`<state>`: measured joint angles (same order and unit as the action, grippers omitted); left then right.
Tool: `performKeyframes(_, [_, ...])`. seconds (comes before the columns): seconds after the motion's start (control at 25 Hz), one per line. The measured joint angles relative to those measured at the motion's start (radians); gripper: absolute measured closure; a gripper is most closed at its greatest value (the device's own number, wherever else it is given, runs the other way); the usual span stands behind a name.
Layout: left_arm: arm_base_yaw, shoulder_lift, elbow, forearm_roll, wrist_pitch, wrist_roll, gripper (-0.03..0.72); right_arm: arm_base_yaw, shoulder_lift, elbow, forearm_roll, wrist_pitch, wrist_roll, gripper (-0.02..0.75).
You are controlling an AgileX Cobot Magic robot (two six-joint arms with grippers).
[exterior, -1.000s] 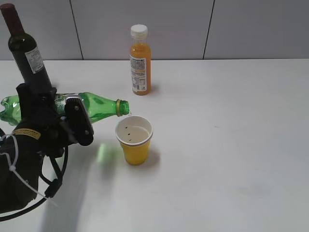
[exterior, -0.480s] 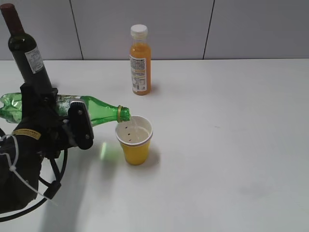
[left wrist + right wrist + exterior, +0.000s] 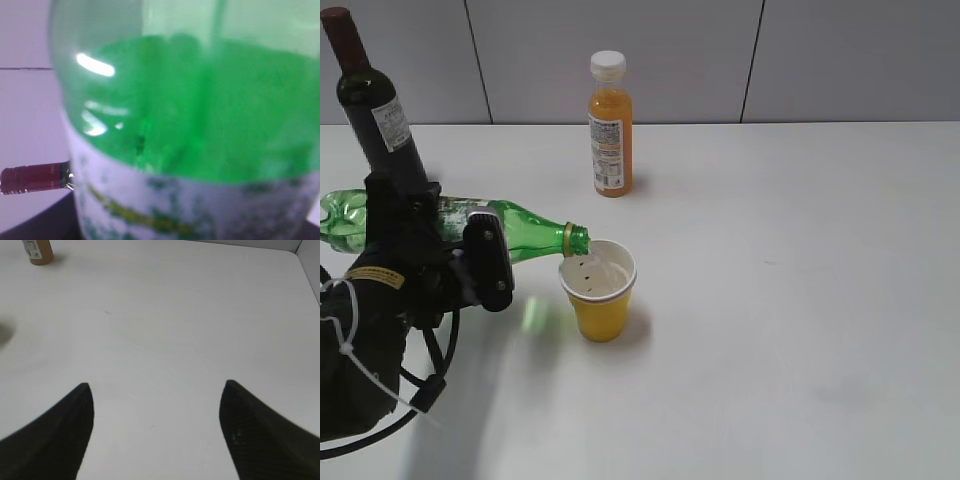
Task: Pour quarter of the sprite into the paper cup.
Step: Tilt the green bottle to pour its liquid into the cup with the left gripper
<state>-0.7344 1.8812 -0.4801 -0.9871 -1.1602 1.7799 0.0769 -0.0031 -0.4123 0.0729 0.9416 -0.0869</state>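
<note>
On the white table [image 3: 800, 300], near its left edge, the left gripper [image 3: 440, 262] clamps the sprite [image 3: 520, 232] tipped over the paper cup [image 3: 598, 288]; keep the mouth inside the rim and tilt gently, while the right gripper [image 3: 155, 415] idles with jaws spread.

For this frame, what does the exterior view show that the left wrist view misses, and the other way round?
Only the exterior view shows the paper cup, the orange juice bottle, the left tool clamped on the sprite, and the bottle mouth over the cup rim. Only the left wrist view shows the sprite's label band close up. Both show the sprite and the wine bottle.
</note>
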Motion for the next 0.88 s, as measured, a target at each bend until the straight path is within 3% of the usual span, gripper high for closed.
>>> performKeyframes(0.24, [0.000,0.000,0.000,0.000,0.000,-0.043,0.237,0.000,0.000,0.000,0.000,0.000,0.000,0.146])
performKeyframes(0.52, [0.000,0.000,0.000,0.017,0.000,-0.197,0.237,0.000,0.000,0.000,0.000,0.000,0.000,0.146])
performKeyframes(0.68, [0.000,0.000,0.000,0.039,-0.001,-0.323,0.237,0.000,0.000,0.000,0.000,0.000,0.000,0.146])
performKeyframes(0.88, [0.000,0.000,0.000,0.076,-0.001,-0.566,0.237,0.000,0.000,0.000,0.000,0.000,0.000,0.146])
